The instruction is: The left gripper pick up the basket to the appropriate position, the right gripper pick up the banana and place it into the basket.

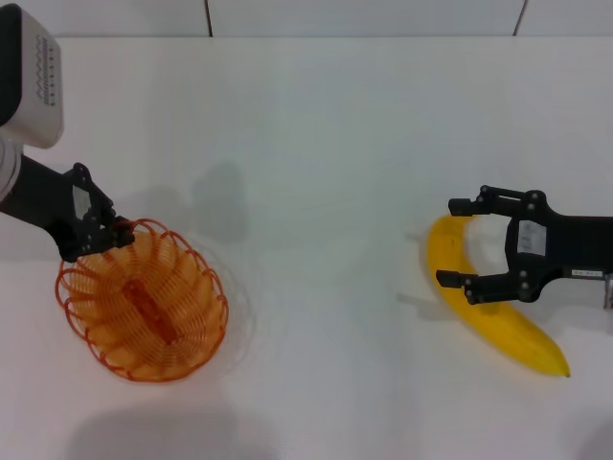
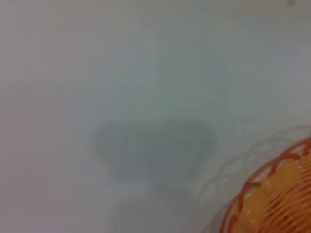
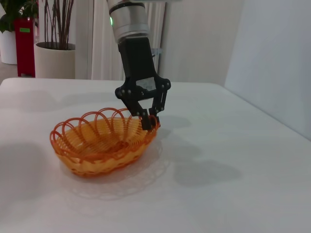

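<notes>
The orange wire basket point(image 1: 144, 305) is at the left of the white table. My left gripper point(image 1: 107, 236) is shut on its far rim. In the right wrist view the left gripper point(image 3: 149, 121) pinches the rim of the basket point(image 3: 102, 141), which seems to hang slightly above its shadow. A corner of the basket point(image 2: 279, 199) shows in the left wrist view. The yellow banana point(image 1: 508, 331) lies at the right. My right gripper point(image 1: 450, 241) is open, with one finger over the banana's body and the other just past its far end. I cannot tell whether it touches the banana.
The white table point(image 1: 326, 144) stretches between basket and banana, with its far edge against a wall at the top of the head view. Beyond the table, the right wrist view shows a potted plant point(image 3: 53, 58) and a red stand point(image 3: 24, 43).
</notes>
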You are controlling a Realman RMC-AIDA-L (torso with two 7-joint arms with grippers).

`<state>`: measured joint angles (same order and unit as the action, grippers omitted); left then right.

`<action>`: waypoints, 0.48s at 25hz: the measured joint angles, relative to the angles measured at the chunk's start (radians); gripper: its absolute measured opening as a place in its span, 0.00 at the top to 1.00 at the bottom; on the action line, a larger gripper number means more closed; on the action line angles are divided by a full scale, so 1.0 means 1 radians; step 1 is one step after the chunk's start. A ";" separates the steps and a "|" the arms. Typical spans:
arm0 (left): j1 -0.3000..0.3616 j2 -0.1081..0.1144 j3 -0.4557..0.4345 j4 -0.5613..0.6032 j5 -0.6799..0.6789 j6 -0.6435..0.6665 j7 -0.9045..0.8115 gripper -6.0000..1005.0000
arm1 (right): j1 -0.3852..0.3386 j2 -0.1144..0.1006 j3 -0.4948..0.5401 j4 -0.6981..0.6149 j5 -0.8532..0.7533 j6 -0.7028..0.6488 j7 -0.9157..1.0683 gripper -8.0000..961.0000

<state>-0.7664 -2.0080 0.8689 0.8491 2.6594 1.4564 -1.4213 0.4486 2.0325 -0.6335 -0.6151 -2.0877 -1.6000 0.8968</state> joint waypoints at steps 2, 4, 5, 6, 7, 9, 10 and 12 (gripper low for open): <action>0.001 0.000 0.002 0.000 0.005 0.002 -0.001 0.81 | 0.000 0.000 0.000 0.000 0.000 0.000 0.000 0.07; 0.003 0.000 0.004 0.000 0.006 0.006 -0.002 0.84 | 0.000 0.000 0.000 0.000 0.000 0.000 0.000 0.07; 0.003 0.000 0.004 0.000 0.006 0.006 -0.002 0.86 | -0.001 0.000 0.000 0.000 0.000 0.000 0.000 0.07; 0.002 0.002 0.005 0.001 0.007 0.013 -0.003 0.87 | -0.002 0.000 0.000 0.000 0.000 0.000 0.001 0.07; 0.001 0.003 0.005 0.001 0.007 0.019 -0.003 0.88 | -0.003 0.000 0.000 0.000 0.000 0.000 0.001 0.07; 0.002 0.006 0.003 0.011 0.005 0.045 -0.003 0.90 | -0.005 0.000 0.002 0.000 0.000 0.000 0.001 0.07; 0.007 0.007 -0.001 0.023 0.002 0.059 -0.003 0.91 | -0.006 0.000 0.003 0.000 0.000 0.000 0.001 0.07; 0.029 0.006 -0.013 0.068 -0.010 0.095 -0.005 0.91 | -0.008 -0.001 0.006 0.000 0.000 0.000 0.001 0.07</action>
<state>-0.7375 -2.0024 0.8558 0.9175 2.6491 1.5519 -1.4265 0.4405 2.0315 -0.6272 -0.6151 -2.0876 -1.5999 0.8975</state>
